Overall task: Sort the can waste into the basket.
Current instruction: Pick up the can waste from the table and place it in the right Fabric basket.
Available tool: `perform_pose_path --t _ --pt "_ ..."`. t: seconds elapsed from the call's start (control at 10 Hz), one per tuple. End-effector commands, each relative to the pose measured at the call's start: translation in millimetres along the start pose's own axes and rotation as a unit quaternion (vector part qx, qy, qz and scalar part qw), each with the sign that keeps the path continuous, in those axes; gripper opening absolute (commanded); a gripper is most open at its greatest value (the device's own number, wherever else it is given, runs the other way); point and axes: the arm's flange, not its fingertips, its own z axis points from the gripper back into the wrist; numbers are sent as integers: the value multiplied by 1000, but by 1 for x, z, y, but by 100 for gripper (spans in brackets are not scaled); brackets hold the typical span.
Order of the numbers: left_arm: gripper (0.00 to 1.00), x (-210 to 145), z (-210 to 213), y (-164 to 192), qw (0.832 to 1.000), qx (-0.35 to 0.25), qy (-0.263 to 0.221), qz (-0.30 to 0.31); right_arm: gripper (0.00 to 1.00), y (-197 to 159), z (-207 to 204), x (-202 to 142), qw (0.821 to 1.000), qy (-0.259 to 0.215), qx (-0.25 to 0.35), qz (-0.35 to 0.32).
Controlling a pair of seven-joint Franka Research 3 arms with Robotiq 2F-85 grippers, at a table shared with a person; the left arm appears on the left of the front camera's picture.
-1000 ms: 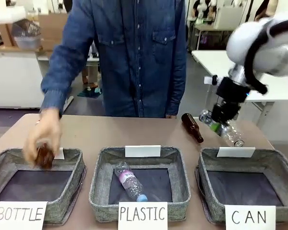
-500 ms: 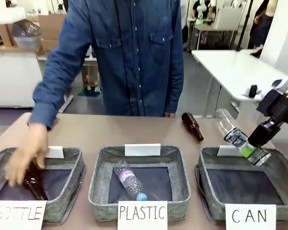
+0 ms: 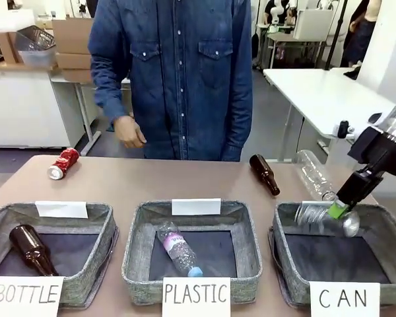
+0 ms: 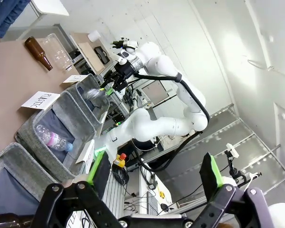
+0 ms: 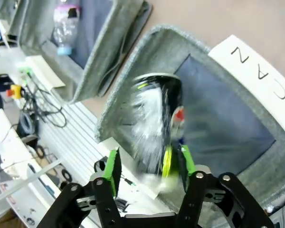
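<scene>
Right arm over the CAN basket with the black can; red can sits far left.

My right gripper (image 3: 338,211) hangs over the far edge of the basket (image 3: 282,254). Its pads (image 5: 113,172) are spread wider than the black can (image 3: 323,218), which is a blur between them, so I judge it free and falling. Over the opening makes sense: the can lands inside, not on the rim. The red can (image 3: 63,163) lies on its side on the table (image 3: 152,181), far left, well apart from the basket, on the person's (image 3: 178,79) side, probably placed there for my next pick. My left gripper (image 4: 156,176) is spread wide, holding nothing, idle.
</scene>
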Motion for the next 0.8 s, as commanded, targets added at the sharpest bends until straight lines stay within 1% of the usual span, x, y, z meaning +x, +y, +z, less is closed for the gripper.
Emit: perform_pose_path --t 0.0,0.4,0.5,0.6,0.7 --pt "100 -1 1 -2 1000 -4 6 -11 100 -3 6 7 1000 4 -6 -4" --pt "100 -1 1 -2 1000 -4 6 -11 100 -4 3 4 1000 -7 15 -10" --pt "100 -1 1 -2 1000 -4 6 -11 100 -4 6 3 998 -32 50 -9" --pt "100 -1 1 -2 1000 -4 6 -11 100 -4 18 -2 984 -94 148 -6" --pt "100 -1 1 -2 1000 -4 6 -11 100 -7 36 -6 927 -224 296 -53"
